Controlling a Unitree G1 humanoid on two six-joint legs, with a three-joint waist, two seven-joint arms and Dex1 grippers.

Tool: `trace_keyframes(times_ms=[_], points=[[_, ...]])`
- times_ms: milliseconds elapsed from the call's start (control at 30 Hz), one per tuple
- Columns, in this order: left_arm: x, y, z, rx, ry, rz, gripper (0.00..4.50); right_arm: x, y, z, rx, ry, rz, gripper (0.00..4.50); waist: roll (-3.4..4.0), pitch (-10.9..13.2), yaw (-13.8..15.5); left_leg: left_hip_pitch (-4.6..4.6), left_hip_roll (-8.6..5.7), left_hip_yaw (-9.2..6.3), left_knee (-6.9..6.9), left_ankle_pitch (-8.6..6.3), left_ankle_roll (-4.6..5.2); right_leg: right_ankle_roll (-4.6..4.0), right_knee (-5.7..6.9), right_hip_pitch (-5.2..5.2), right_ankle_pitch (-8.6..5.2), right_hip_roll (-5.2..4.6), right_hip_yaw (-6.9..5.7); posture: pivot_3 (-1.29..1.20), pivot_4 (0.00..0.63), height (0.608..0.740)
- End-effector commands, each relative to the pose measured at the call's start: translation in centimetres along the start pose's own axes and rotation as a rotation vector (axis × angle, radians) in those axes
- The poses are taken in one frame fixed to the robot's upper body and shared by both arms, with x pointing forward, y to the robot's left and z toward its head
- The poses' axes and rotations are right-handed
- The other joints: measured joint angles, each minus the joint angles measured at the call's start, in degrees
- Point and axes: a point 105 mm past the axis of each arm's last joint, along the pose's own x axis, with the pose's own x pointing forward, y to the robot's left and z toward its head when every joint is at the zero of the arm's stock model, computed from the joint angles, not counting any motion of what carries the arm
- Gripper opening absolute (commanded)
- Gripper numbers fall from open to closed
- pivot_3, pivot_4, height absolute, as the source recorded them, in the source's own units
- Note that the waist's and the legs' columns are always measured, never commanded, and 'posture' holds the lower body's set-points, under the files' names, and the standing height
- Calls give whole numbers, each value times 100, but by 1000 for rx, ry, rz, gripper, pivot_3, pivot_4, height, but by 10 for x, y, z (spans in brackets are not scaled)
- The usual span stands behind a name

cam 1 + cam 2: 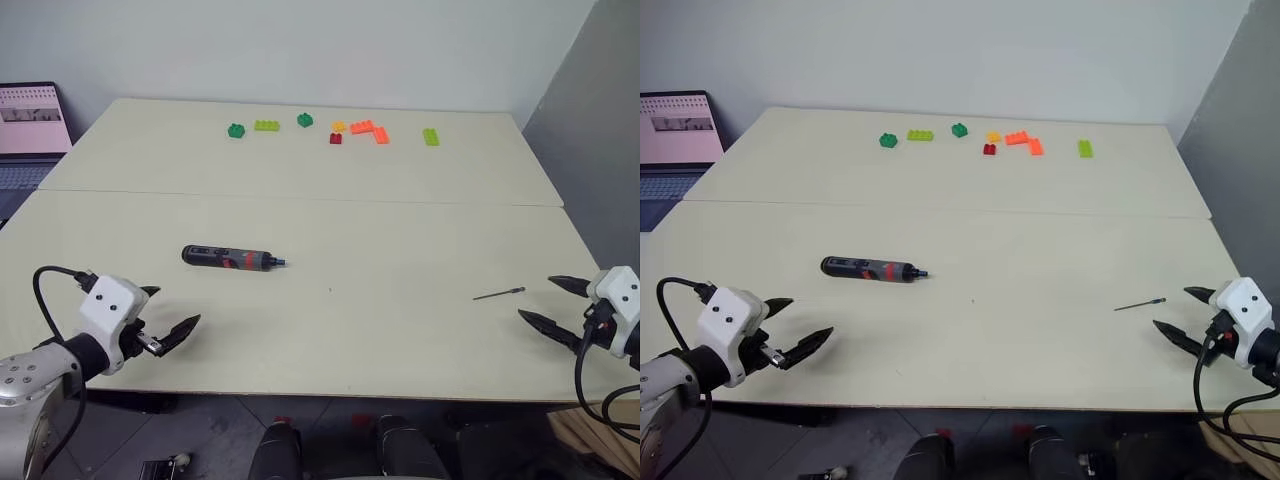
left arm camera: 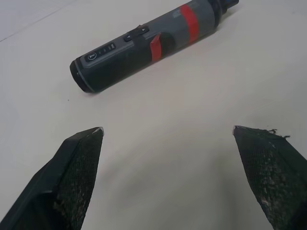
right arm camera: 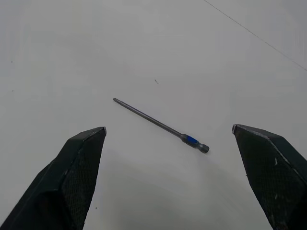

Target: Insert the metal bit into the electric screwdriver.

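Your left gripper [image 1: 173,312] and right gripper [image 1: 548,303] hover at the near table edge, fingers spread wide, empty. Nothing grasped yet. Slim black pen-shaped electric screwdriver [image 1: 232,259] lies ahead of the left; thin dark grey metal bit [image 1: 499,294] just beside the right. Next: reach and pinch each.

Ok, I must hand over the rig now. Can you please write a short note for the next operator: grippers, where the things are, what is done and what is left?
Left gripper: open, empty, near the table's front edge, short of the electric screwdriver.
Right gripper: open, empty, just beside the metal bit.
Screwdriver: lying flat on the left half of the table, tip toward the right.
Bit: lying flat near the right edge, apart from the screwdriver.
Toy bricks: in a row at the far side, not involved.
Done: nothing picked up yet.
Left: grasp both, then insert the bit into the screwdriver's tip.
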Motion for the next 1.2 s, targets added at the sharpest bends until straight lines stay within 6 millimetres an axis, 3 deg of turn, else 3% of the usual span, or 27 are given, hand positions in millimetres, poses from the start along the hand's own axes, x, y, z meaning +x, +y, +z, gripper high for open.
trace_keyframes(times_ms=[33,500,733,1000,1200], points=[[1,0,11,32,-38,-14,4500,-5,-6,8,-30,-25,-27,4438,0,0,1,0,0,0,0,0,0,0,0,0,0,0,0,0,150,740],[-2,-2,16,37,-64,-59,4500,-5,-4,7,-26,-34,-28,4438,0,0,10,0,3,10,0,0,0,1,0,-4,1,0,5,0,150,740],[0,12,32,111,-92,-64,4500,-2,0,11,-55,-37,0,4438,0,0,17,0,7,14,0,0,0,1,2,-9,1,2,7,0,150,740],[15,19,73,326,-85,-224,4500,4,21,42,-115,-92,120,4438,5,4,21,-2,10,20,-1,0,0,3,2,-14,2,4,8,0,150,740],[33,15,92,526,-10,-421,4500,9,55,83,-148,-172,300,4438,14,9,27,-6,17,24,-6,0,0,11,1,-19,6,11,8,0,150,740]])
